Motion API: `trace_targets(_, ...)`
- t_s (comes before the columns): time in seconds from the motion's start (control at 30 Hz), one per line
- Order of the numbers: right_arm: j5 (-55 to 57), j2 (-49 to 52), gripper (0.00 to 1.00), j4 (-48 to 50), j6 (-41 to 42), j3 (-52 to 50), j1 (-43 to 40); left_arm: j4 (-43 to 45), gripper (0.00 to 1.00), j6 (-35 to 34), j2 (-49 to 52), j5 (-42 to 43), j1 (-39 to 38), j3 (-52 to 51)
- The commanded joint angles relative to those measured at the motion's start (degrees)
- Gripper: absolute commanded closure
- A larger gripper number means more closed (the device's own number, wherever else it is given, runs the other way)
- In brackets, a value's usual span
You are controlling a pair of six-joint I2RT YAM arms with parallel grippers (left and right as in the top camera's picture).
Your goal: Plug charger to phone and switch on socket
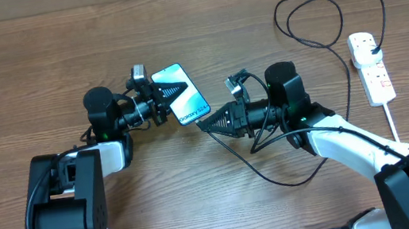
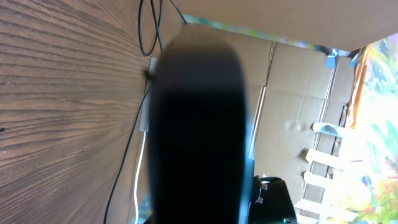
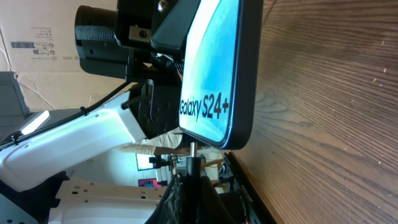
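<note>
Slim blue-screened smartphone over wooden worktop, clenched in left fingers, right fingers clamped on plug tip of thin black charger cable at phone's lower edge, seating unclear, white power strip well apart

Table's matt wood with visible grain. Phone in the left gripper: glossy glass screen, smooth dark rim. Cable's matt black, with a shiny metal tip sticking out of the right gripper. Power strip off past that gripper looks like smooth white plastic.

Wood-grain table; cardboard panels beyond table edge; labelled cardboard box in background.
</note>
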Motion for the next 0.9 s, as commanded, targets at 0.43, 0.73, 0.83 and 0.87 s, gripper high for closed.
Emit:
trace_targets(0.43,3.69,-0.79,0.96,-0.70,-0.50,0.17,-0.04,0.70,0.96,-0.42,-1.68,0.00,0.63,1.64)
trace_targets(0.73,3.98,-0.79,0.96,-0.61,0.37,0.17,-0.04,0.70,0.96,-0.17,-1.68,-0.02,0.63,1.64)
trace_targets(0.83,4.02,-0.79,0.96,-0.55,1.14,0.17,-0.04,0.70,0.96,0.00,-1.68,-0.04,0.63,1.64)
trace_targets(0.87,4.02,-0.79,0.96,-0.37,1.27,0.17,-0.04,0.70,0.96,0.11,-1.68,-0.02,0.61,1.64)
